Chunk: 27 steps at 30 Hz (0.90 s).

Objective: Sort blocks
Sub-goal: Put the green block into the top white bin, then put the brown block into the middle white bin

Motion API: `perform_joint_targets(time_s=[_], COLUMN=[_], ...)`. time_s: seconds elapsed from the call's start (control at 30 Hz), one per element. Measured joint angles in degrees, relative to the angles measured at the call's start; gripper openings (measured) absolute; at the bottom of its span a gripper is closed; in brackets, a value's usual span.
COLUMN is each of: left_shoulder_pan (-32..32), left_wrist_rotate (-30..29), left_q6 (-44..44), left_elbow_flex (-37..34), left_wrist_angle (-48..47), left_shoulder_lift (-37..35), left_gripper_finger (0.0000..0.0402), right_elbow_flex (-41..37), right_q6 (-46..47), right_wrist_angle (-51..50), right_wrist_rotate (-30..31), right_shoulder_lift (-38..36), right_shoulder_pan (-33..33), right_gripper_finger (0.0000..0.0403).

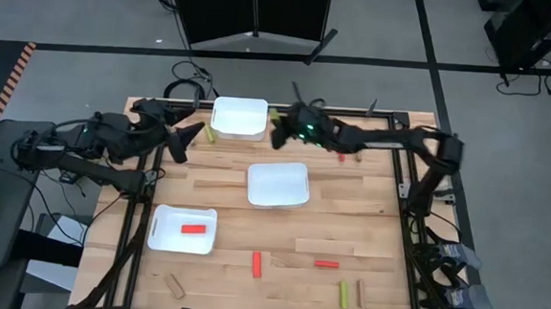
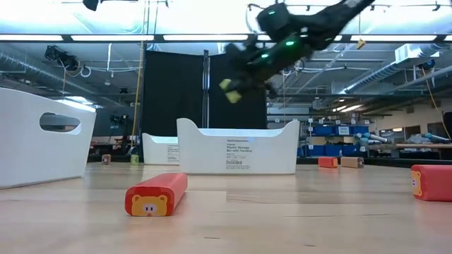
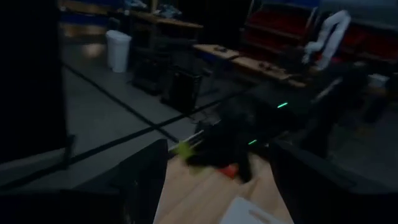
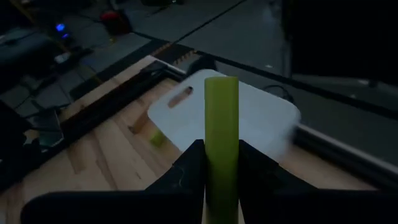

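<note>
You've got one yellow-green block (image 4: 221, 143) clamped upright in the right gripper (image 4: 217, 163), just right of the far white tray (image 1: 239, 118). Another red block (image 1: 192, 229) lies in the near-left tray (image 1: 160, 234). Loose on the table: several red (image 1: 325, 264), yellow-green (image 1: 343, 294) and tan (image 1: 174, 284) blocks.

Right gripper (image 1: 279, 131) raised, reaching toward far edge, jaws clamped, left gripper (image 1: 182, 141) waiting at far left, jaws spread

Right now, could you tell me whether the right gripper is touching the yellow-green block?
Touching: the right wrist view shows the right gripper with both fingers pressed against the yellow-green block standing between them.
</note>
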Motion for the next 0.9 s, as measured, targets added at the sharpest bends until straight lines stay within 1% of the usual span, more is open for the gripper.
perform_joint_targets(time_s=[0.13, 0.27, 0.4, 0.47, 0.53, 0.63, 0.7, 0.8, 0.9], left_shoulder_pan=[0.0, 0.0, 0.0, 0.0, 0.0, 0.0, 0.0, 0.0, 0.7], left_wrist_rotate=[0.7, 0.7, 0.8, 0.8, 0.9, 0.8, 0.3, -3.0, -6.3], left_q6=[0.0, -0.1, -1.3, -1.3, -1.3, -1.8, -3.5, -7.5, -14.8], left_elbow_flex=[0.0, 0.0, 0.0, 0.0, 0.0, 0.0, 0.0, 0.0, 0.0], left_wrist_angle=[1.4, 1.3, 0.6, 0.2, -0.2, -0.7, -2.3, -7.6, -15.4], left_shoulder_lift=[0.0, 0.0, 0.0, 0.1, 0.2, 0.2, 0.3, 1.1, 2.5], left_gripper_finger=[0.0284, 0.0284, 0.0284, 0.0284, 0.0284, 0.0284, 0.0284, 0.0284, 0.0284], right_elbow_flex=[9.8, 18.4, 25.8, 28.7, 30.6, 31.3, 31.3, 29.7, 23.4], right_q6=[-2.4, -3.5, -3.3, -2.7, -3.1, -5.1, -6.5, -8.8, -11.2], right_wrist_angle=[-0.3, -0.8, -5.0, -7.4, -8.0, -8.0, -8.2, -7.3, -1.2], right_wrist_rotate=[-3.1, -3.5, -4.0, -3.8, -3.7, -3.2, -1.5, 1.4, 3.3], right_shoulder_lift=[9.4, 16.6, 22.1, 24.3, 25.6, 26.0, 25.5, 22.7, 16.6], right_shoulder_pan=[-1.8, -2.9, -3.6, -3.7, -3.7, -3.7, -3.7, -3.6, -3.2], right_gripper_finger=[0.0073, 0.0073, 0.0078, 0.0113, 0.0164, 0.0236, 0.0268, 0.0289, 0.0288])
